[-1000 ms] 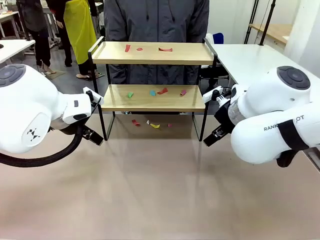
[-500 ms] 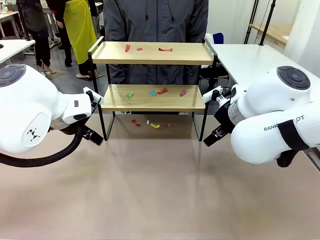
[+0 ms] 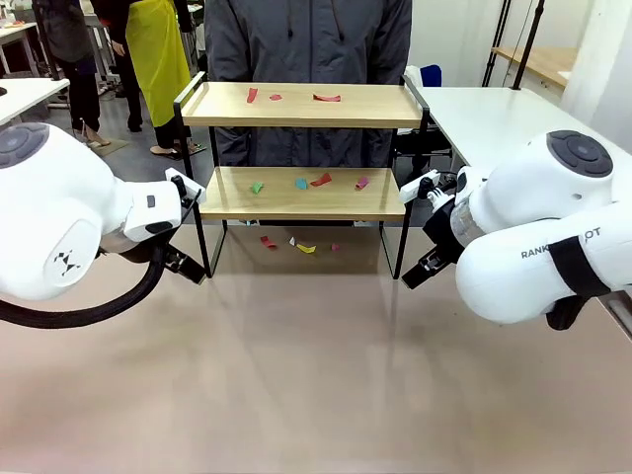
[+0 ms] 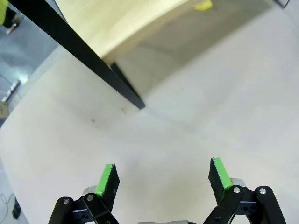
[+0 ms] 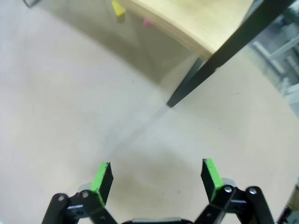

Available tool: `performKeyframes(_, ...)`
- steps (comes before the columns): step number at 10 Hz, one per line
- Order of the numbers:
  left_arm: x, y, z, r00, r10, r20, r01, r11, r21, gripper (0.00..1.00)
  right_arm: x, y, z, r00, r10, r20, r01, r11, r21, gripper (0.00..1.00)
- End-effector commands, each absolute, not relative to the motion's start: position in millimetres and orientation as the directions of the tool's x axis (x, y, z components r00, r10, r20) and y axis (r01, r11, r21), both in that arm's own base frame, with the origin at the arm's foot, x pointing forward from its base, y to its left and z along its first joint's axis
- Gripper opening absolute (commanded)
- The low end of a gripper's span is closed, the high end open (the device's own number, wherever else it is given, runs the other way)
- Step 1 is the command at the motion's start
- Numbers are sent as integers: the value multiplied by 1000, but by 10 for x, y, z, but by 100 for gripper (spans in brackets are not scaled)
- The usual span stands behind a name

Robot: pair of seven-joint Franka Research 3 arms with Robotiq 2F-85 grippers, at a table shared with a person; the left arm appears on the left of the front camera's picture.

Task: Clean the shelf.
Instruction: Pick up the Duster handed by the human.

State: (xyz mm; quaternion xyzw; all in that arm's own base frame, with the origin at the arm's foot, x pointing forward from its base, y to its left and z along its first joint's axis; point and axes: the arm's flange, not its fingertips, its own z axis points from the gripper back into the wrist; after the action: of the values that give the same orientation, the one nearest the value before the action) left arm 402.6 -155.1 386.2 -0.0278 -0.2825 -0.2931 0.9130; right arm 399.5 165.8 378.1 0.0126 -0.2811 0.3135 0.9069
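Observation:
The shelf [image 3: 380, 107] stands at the table's far middle, in front of a person in a dark jacket. Small paper scraps [image 3: 327, 98] lie on its top board, several more scraps [image 3: 301, 183] on the lower board, and a few [image 3: 306, 248] on the table beneath it. My left gripper [image 4: 163, 176] hovers open over bare table beside the shelf's front left leg [image 4: 93, 65]. By the front right leg [image 5: 219, 65] my right gripper [image 5: 157, 176] is also open, with nothing between its green pads. A yellow scrap [image 5: 118, 8] and a pink scrap [image 5: 148, 21] lie under the shelf.
The beige table [image 3: 316, 375] stretches bare from the shelf to its near edge. Both white arms flank the shelf, the left arm [image 3: 59, 217] and the right arm [image 3: 543, 237]. A white side table [image 3: 504, 114] stands at the far right. Other people stand far back left.
The left arm has shifted very slightly upward. The right arm, the shelf and the scraps have not moved.

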Motion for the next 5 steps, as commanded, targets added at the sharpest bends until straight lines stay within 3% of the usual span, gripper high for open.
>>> performKeyframes(1,4050,-1232,4317,659,-482,577,579,815,20,100,4186,1406,4186,645,505,573,-552,827,-107,100)
performKeyframes(5,4105,-429,4799,600,-536,594,734,665,-140,100,4417,300,4518,628,358,691,-553,830,74,100)
